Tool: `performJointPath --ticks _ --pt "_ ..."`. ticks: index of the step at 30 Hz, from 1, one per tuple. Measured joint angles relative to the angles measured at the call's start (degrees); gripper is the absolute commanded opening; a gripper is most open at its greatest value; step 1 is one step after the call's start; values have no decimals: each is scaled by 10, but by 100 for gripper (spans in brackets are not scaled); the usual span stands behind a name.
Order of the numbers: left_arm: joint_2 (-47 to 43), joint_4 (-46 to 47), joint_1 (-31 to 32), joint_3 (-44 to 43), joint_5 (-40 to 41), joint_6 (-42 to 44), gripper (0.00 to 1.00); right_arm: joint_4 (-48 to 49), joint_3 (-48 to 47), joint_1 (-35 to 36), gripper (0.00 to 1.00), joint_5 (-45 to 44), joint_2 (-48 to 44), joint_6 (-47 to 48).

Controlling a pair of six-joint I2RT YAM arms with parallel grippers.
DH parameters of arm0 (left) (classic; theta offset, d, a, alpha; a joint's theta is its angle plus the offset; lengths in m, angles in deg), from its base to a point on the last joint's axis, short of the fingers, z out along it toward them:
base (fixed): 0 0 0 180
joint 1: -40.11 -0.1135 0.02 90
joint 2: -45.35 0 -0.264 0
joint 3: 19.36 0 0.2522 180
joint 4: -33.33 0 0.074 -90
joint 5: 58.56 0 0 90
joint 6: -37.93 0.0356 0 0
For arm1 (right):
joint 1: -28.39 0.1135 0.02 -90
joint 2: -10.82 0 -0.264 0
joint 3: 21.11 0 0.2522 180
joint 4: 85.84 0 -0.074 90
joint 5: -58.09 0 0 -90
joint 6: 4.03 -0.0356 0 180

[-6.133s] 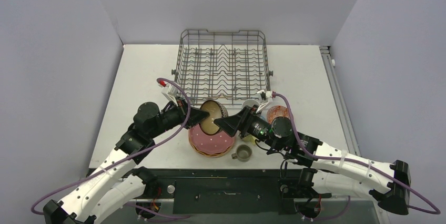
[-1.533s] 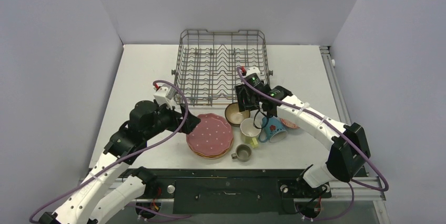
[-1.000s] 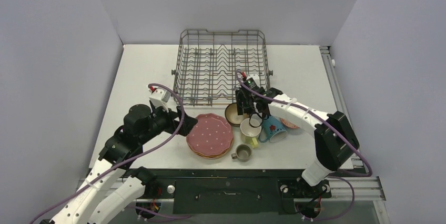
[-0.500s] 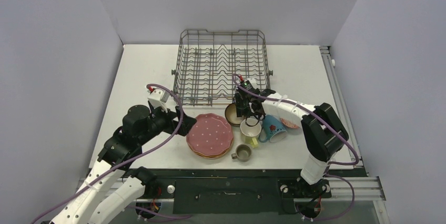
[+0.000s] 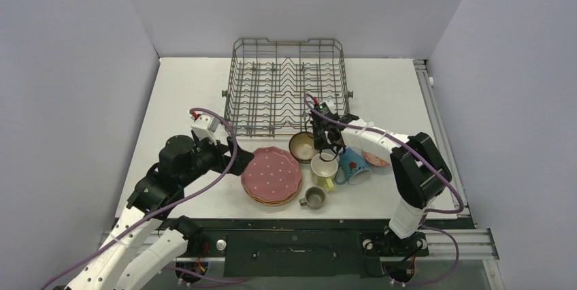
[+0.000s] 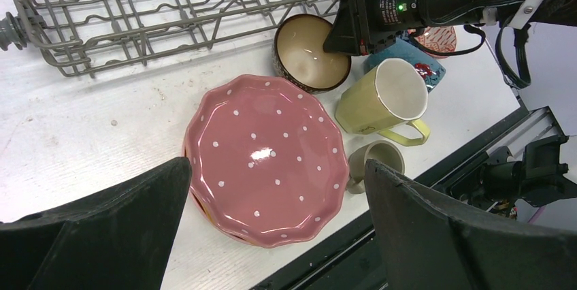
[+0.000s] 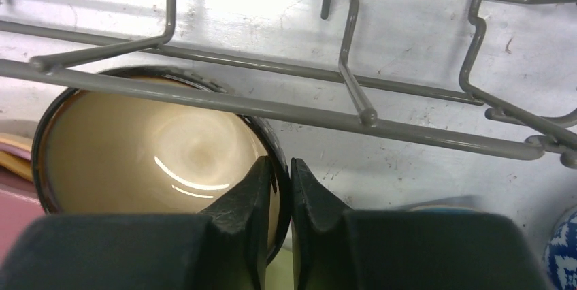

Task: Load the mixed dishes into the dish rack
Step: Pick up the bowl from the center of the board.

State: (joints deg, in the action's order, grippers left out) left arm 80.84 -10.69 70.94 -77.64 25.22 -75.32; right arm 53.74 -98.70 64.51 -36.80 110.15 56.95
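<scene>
Just in front of the rack's (image 5: 286, 86) near edge, the brown bowl (image 5: 301, 146) sits upright on the table. Your right gripper (image 7: 280, 167) has its jaws pinched on the bowl's right-hand rim, one finger inside and one outside. Your left gripper (image 6: 277, 166) hangs with its jaws wide apart and nothing between them, over the left side of the pink plate (image 6: 265, 157) stack. No dish is in the rack yet.

To do this lift well, I'd go straight up first. The bowl sits close against the rack's front rail, so clear the top wire before you carry it forward. A pinch on one side of the rim will likely let the bowl swing or tip, so move slowly. Then lower the bowl between two rows of tines and wait until it leans on them before letting go. Watch the yellow mug (image 6: 381, 99) just beside the bowl, since a sideways drag could knock it.

The right wrist view is the only one that shows the rim caught between the fingers and the rail right at the bowl. From above, the gripper body hides that contact. The left wrist view shows how close the yellow mug and the small grey mug (image 6: 374, 160) crowd in. Only the top view gives you the whole rack and its free rows.
</scene>
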Motion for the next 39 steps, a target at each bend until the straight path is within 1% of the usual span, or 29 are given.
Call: performJointPath --ticks 5,13,17,28,33,39 --pt "5 0 -3 0 0 0 96 9 -1 -5 0 13 -3 -2" --pt "7 0 -6 0 0 0 96 9 6 -5 0 6 -16 -2" --pt "7 0 -6 0 0 0 96 -10 13 -5 0 -13 -38 4" --pt "29 1 -6 0 -22 0 96 -56 14 0 0 -83 -138 15" --pt "44 6 -6 0 -38 -5 96 -94 -9 29 0 -123 -166 17" --pt "66 17 -6 -3 -63 -23 96 -119 -43 79 0 -144 -180 17"
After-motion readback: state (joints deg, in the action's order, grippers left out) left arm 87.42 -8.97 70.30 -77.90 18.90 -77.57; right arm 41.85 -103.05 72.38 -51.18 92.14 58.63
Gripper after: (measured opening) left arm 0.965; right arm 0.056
